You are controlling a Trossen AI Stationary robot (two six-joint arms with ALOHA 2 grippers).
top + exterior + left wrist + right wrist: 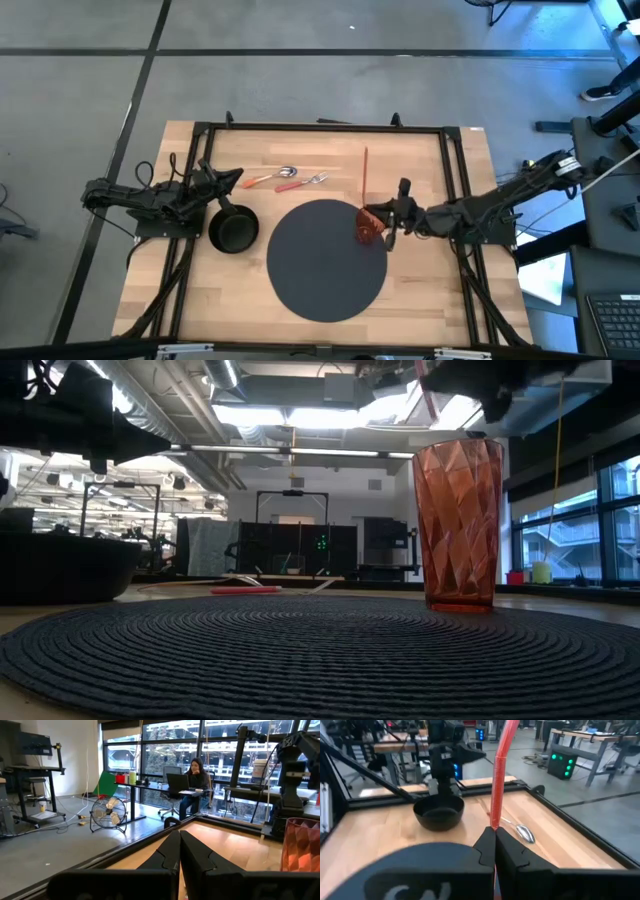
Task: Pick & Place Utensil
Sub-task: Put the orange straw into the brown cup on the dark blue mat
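Note:
A red straw (365, 172) is in my right gripper (388, 216), which is shut on it beside the red faceted cup (367, 228). The cup (458, 525) stands upright on the right edge of the dark round placemat (327, 260). An orange-handled spoon (272, 177) and a red-handled fork lie on the wood beyond the mat. My left gripper (228, 181) is shut on nothing, hovering by the far rim of the black bowl (232, 229). My right gripper pinches the red straw near its lower end (494, 822) between its two shut fingers (507, 851). The fingers come level from the table's right and lie across the straw. The straw is lifted clear and rises from the fingers, slanting toward the far edge. Its lowest tip reaches below the fingers.
The black bowl (439, 812) sits on the wood left of the placemat (320, 650). A black frame rail (320, 127) runs round the tabletop. Bare wood shows near the mat's near and right sides. A person sits at a desk (194, 782) far beyond the table.

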